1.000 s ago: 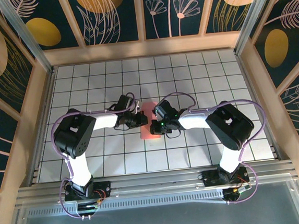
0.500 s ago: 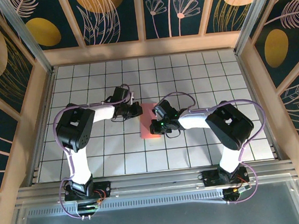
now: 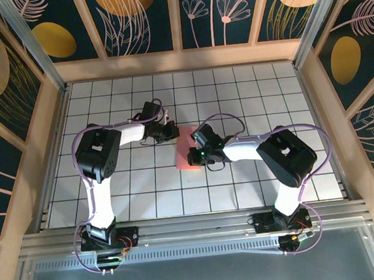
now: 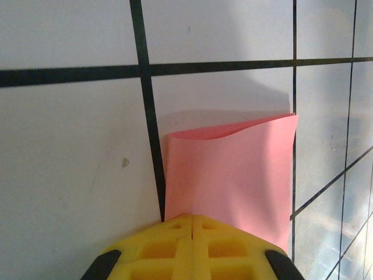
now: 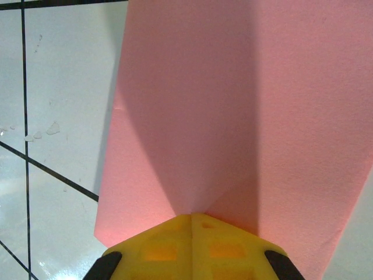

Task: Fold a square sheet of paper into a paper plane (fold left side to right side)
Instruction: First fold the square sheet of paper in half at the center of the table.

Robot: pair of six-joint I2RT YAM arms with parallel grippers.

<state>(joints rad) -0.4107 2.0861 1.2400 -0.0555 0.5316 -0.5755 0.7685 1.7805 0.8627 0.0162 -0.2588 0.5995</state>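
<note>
Clenched empty, my left gripper [image 4: 192,223] and right gripper [image 5: 191,220] are pressing the square sheet of paper [image 3: 186,150], already halved; I'm judging the nose and wing folds undone.

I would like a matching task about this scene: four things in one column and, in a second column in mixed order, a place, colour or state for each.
Things:
1. left end effector
2. right end effector
3. sheet of paper
4. table

Descriptions:
A. white tiles, black lines
B. pink-red, near the table's middle
C. shut, at the paper's far end
D. shut, at the paper's near end

Pairs: 1-C, 2-D, 3-B, 4-A
</note>
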